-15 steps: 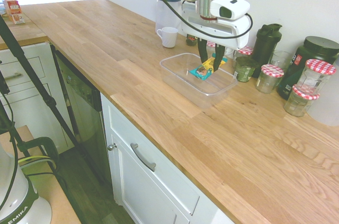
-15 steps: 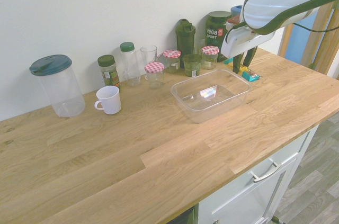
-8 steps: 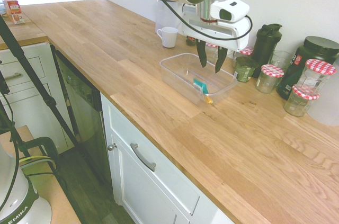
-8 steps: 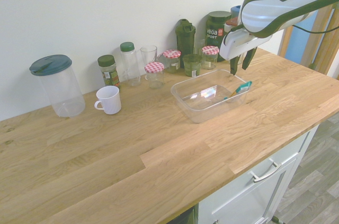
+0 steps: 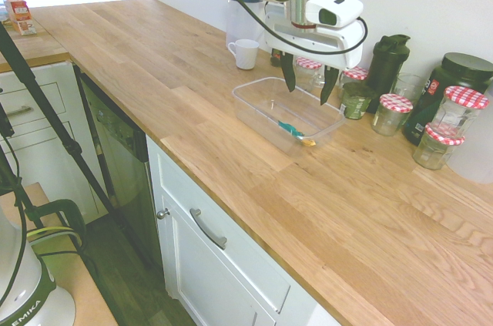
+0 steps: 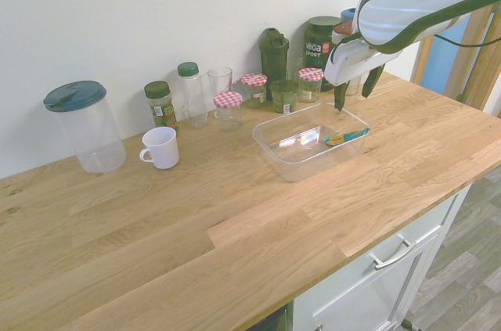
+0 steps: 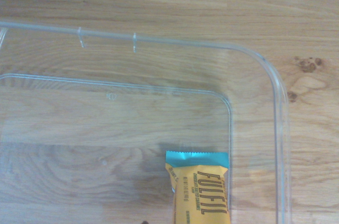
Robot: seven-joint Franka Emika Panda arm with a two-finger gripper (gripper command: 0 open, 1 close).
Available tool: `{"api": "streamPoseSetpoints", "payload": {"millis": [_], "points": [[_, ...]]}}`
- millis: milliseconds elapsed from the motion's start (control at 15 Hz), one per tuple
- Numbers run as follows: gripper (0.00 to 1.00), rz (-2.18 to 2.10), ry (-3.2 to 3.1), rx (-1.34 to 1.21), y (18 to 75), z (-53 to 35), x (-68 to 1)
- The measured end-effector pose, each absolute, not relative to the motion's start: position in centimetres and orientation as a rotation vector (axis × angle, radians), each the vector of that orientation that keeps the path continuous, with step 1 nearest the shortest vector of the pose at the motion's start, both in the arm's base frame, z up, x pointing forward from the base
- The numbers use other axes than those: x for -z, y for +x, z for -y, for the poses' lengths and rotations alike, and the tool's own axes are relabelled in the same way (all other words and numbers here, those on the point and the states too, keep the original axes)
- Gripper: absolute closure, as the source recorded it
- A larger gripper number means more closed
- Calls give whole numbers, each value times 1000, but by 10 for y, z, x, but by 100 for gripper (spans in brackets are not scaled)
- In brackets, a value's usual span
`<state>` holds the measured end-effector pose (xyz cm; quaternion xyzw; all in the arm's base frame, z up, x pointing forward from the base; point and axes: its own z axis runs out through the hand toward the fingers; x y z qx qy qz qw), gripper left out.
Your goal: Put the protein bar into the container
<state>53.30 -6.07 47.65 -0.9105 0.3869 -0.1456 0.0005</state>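
Over the counter [image 5: 154, 72], the hand [image 5: 307, 89] hangs wide open (holding nothing).

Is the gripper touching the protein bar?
Apart. The first exterior view shows the gripper open above the container, with clear space down to the bar lying inside.
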Motion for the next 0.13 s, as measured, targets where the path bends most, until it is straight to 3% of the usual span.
{"api": "streamPoseSetpoints", "payload": {"millis": [133], "points": [[0, -1219, -2843, 458, 515, 61, -483]]}}
